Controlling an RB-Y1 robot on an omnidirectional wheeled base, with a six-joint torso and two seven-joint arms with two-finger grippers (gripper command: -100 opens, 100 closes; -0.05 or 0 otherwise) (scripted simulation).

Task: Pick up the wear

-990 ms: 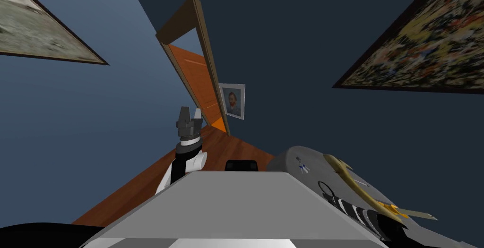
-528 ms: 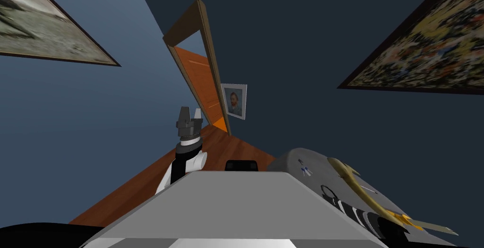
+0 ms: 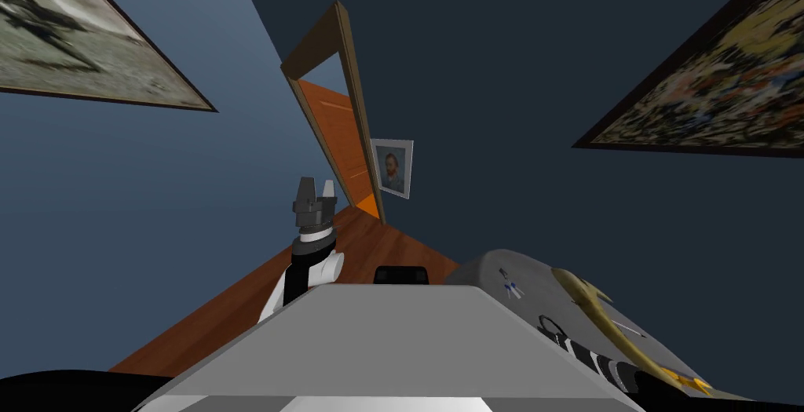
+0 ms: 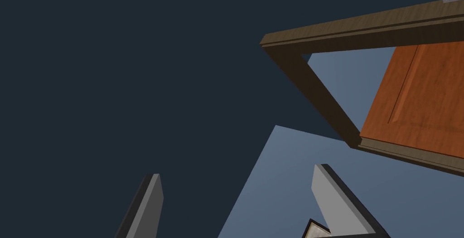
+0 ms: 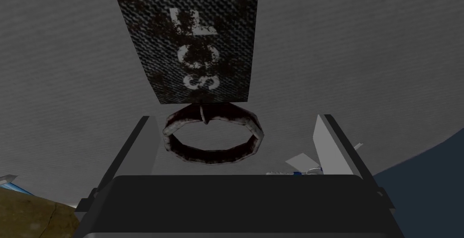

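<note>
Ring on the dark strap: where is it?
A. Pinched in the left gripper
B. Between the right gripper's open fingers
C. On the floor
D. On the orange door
B: the right wrist view shows the ring lying between the right gripper's spread fingers.

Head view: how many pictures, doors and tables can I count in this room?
Pictures: 3 (pale one, portrait, colourful one)
Doors: 1
Tables: 1
Total: 5
</note>
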